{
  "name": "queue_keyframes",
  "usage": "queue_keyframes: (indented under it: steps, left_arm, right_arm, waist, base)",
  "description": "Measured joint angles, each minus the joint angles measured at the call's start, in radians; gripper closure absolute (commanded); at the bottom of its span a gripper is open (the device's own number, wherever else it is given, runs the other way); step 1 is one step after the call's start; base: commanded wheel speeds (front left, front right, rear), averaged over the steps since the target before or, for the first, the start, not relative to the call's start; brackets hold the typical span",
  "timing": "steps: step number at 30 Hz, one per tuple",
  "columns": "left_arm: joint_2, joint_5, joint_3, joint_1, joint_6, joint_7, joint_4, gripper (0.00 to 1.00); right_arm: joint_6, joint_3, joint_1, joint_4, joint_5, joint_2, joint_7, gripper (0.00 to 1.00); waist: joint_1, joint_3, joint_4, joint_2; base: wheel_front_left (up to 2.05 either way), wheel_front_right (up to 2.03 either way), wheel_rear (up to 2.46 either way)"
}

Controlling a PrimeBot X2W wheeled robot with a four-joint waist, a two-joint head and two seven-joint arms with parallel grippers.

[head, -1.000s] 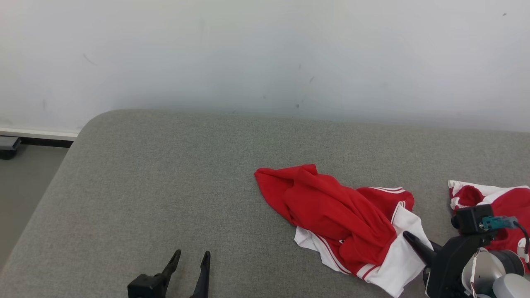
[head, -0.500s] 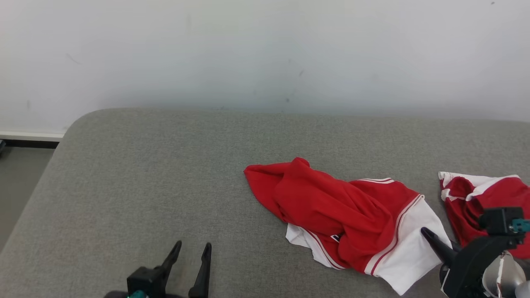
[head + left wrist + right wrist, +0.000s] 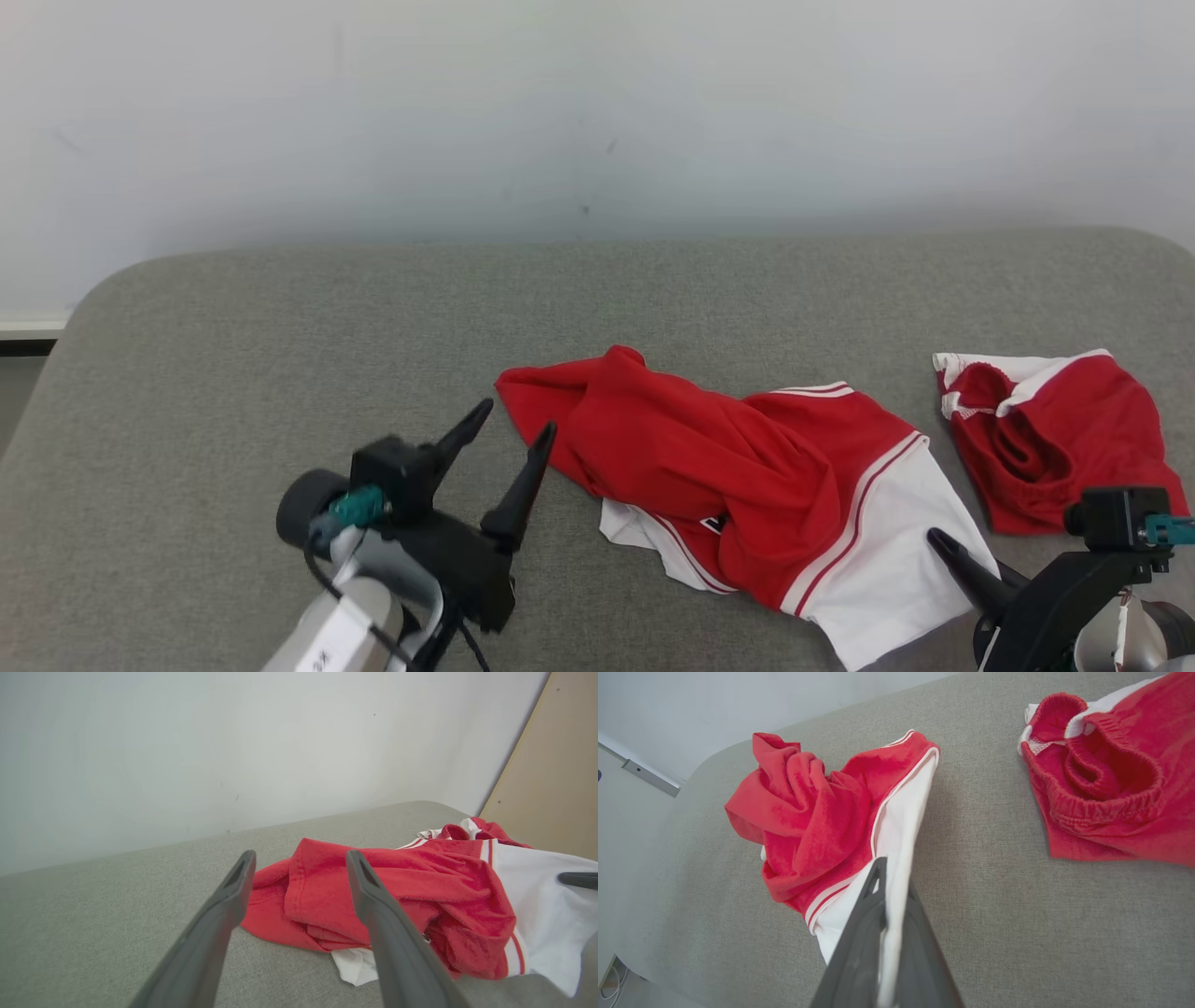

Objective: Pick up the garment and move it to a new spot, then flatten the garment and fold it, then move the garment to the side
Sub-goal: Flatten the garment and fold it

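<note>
In the head view, the garment (image 3: pixel 747 485), red with a white panel and striped trim, lies crumpled just right of centre on the grey cushion (image 3: pixel 280 327). A pale wall (image 3: pixel 597 93) fills the top of the frame. The left gripper (image 3: pixel 513 425) sits at lower left with its jaws spread wide, its tips just beside the garment's red left end and holding nothing. At lower right the right gripper (image 3: pixel 934 539) shows one dark finger lying against the white panel's lower edge. A second red piece (image 3: pixel 1046 439) with white trim lies at the right, apart from the garment, with bare cushion between them.

In the left wrist view, the two fingers (image 3: pixel 224 905) stand well apart, framing the garment's (image 3: pixel 420 891) folded red edge without touching it. The white panel runs to the right edge, where a dark finger of the right gripper (image 3: pixel 577 879) rests on it. A beige panel (image 3: pixel 551 765) stands at upper right.

In the right wrist view, the right gripper (image 3: pixel 883 868) has its jaws pressed together on the white hem, cloth pinched between them. The red bulk of the garment (image 3: pixel 812 812) bunches at upper left. The second red piece (image 3: pixel 1106 793) lies at upper right, its elastic waistband gaping. A baseboard strip (image 3: pixel 649 777) and floor (image 3: pixel 626 826) show at the left.
</note>
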Motion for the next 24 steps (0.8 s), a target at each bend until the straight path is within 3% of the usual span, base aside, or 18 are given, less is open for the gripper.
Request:
queue_keyframes:
  steps: [7,14,24]
  left_arm:
    - [-0.041,-0.114,0.008,-0.136,-0.037,0.09,0.176,0.0]
    - [-0.063,-0.224,0.002,-0.186,-0.037,0.175,0.314,0.0]
    - [-0.073,-0.317,-0.149,-0.284,-0.037,0.257,0.379,0.0]
  right_arm:
    - [-0.007,0.018,-0.039,-0.018,-0.018,0.002,0.019,1.0]
    - [-0.007,0.038,-0.098,-0.025,-0.028,0.008,0.043,1.0]
    - [-0.009,0.059,-0.136,-0.02,-0.048,0.013,0.062,1.0]
  waist:
    - [0.0001,0.036,-0.032,0.0]
    - [0.0001,0.067,-0.064,0.0001]
    - [0.0001,0.112,-0.093,0.0]
  base:
    - [0.0,0.0,0.0]
    - [0.0,0.0,0.0]
    - [0.0,0.0,0.0]
